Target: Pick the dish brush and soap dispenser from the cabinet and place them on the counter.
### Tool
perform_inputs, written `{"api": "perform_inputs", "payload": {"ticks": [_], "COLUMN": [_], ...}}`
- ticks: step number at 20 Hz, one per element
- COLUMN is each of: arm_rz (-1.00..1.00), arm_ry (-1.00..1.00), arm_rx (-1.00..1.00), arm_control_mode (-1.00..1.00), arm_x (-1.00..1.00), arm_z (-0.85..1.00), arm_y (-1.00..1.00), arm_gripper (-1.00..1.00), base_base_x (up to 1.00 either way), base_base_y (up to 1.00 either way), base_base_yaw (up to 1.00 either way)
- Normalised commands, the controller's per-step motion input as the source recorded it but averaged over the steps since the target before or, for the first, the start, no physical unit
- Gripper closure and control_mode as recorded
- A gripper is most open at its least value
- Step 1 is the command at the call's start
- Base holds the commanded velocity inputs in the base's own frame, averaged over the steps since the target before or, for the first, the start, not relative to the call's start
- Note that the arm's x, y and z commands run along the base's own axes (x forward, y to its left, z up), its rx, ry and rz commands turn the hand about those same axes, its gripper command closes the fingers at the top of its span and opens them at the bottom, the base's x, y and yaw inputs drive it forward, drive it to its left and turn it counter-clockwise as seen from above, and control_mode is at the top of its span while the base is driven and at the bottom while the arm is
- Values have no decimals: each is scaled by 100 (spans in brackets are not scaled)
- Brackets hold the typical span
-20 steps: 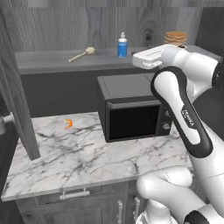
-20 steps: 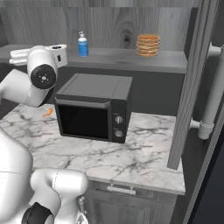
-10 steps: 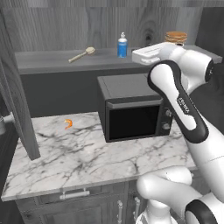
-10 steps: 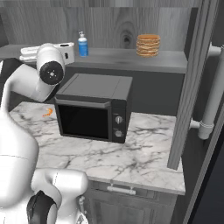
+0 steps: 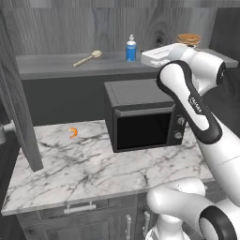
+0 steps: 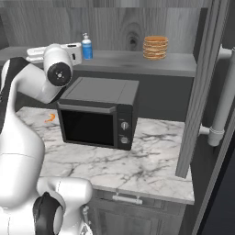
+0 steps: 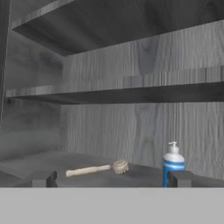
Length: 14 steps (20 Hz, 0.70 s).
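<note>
The dish brush [image 5: 86, 58] [image 7: 94, 169], a tan stick with a round pale head, lies on the grey shelf of the open cabinet [image 5: 47, 66]. To its right on the same shelf stands the soap dispenser [image 5: 131, 48] [image 6: 86, 46] [image 7: 173, 164], blue with a white pump. My gripper [image 5: 144, 58] [image 7: 112, 179] hovers at shelf height just right of the dispenser, open, with nothing between its fingers. In the hand view it looks along the shelf at both things. The white marble counter [image 5: 89, 164] lies below.
A black microwave [image 5: 140, 117] stands on the counter under the shelf. A small orange item [image 5: 73, 133] lies left of it. A stack of tan discs [image 6: 155, 47] sits at the shelf's right. Open cabinet doors [image 5: 18, 117] [image 6: 202, 92] flank the space.
The arm has edged the hand slightly at shelf height toward the soap dispenser. The jaws have stayed open. Nothing on the shelf has moved.
</note>
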Motion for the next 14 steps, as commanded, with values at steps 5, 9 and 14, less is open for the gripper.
{"api": "perform_inputs", "payload": {"ticks": [5, 9, 14], "arm_rz": [1, 0, 0], "arm_ry": [-7, -6, -1], "arm_rx": [-3, -7, -11], "arm_control_mode": [-100, -100, -100], "arm_x": [0, 0, 0], "arm_z": [0, 0, 0], "arm_y": [0, -1, -3], "arm_gripper": [-100, -100, -100], "base_base_x": [0, 0, 0], "base_base_y": [0, 0, 0], "base_base_yaw": [0, 0, 0]}}
